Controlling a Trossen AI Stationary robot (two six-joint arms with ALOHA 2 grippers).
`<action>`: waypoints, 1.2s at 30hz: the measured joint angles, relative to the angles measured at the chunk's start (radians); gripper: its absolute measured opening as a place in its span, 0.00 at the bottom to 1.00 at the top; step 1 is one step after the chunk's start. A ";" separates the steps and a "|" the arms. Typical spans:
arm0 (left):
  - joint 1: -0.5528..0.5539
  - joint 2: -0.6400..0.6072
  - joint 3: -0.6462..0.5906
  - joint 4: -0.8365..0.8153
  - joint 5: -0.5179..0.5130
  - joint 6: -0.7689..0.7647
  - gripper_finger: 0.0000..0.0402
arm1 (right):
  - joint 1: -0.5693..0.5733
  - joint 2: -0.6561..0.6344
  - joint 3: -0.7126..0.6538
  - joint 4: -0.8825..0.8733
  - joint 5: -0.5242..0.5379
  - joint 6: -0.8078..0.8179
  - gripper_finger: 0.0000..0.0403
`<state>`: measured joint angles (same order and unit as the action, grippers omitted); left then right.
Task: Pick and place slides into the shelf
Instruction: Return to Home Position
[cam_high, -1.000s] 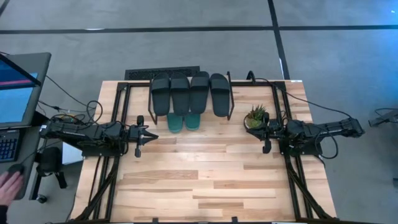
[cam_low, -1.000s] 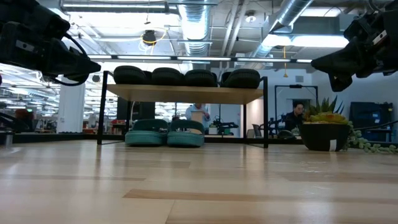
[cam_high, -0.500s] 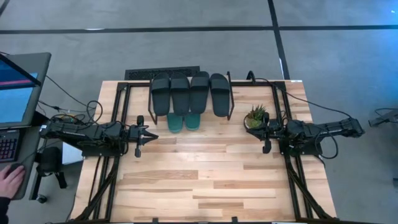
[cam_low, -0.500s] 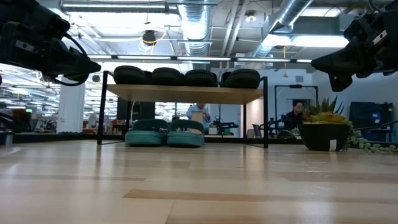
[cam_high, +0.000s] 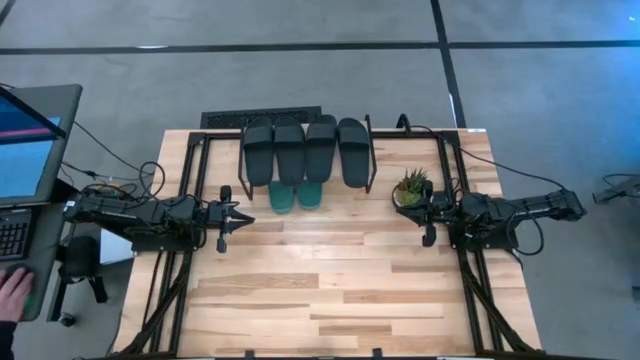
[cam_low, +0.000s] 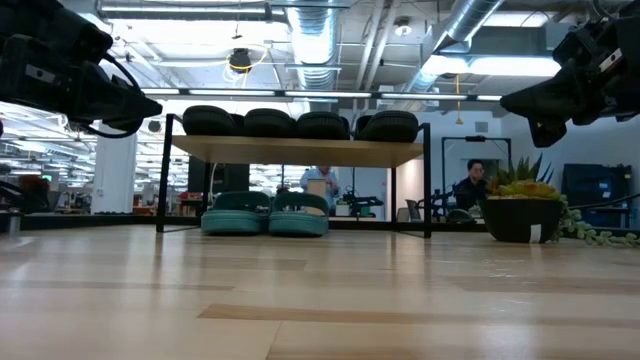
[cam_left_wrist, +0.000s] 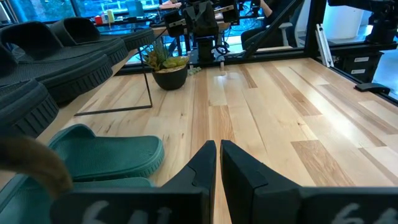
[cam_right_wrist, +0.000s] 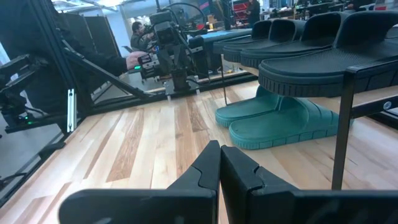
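Over the wooden table (cam_high: 330, 290), left gripper (cam_left_wrist: 218, 144) and right gripper (cam_right_wrist: 219, 149) hover, fingers (cam_left_wrist: 204, 167) pressed together.

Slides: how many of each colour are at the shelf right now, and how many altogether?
Black slides: 4, on top of the shelf
Teal green slides: 2, under it
Total: 6

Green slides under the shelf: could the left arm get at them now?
Probably yes: only open tabletop lies between the shut left gripper and the green slides; the shelf overhangs them.
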<state>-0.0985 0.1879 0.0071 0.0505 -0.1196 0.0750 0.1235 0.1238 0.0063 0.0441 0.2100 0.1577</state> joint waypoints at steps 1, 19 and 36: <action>0.000 0.000 0.000 0.000 0.000 0.000 0.03 | 0.000 0.000 0.000 0.000 0.000 0.000 0.00; 0.000 0.000 0.000 0.000 0.000 0.001 0.03 | 0.000 0.000 0.000 0.000 0.000 0.000 0.00; 0.000 0.000 0.000 0.000 0.000 0.000 0.03 | 0.000 0.000 0.000 0.000 0.000 0.000 0.00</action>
<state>-0.0986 0.1879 0.0068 0.0505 -0.1196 0.0753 0.1234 0.1238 0.0063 0.0441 0.2100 0.1577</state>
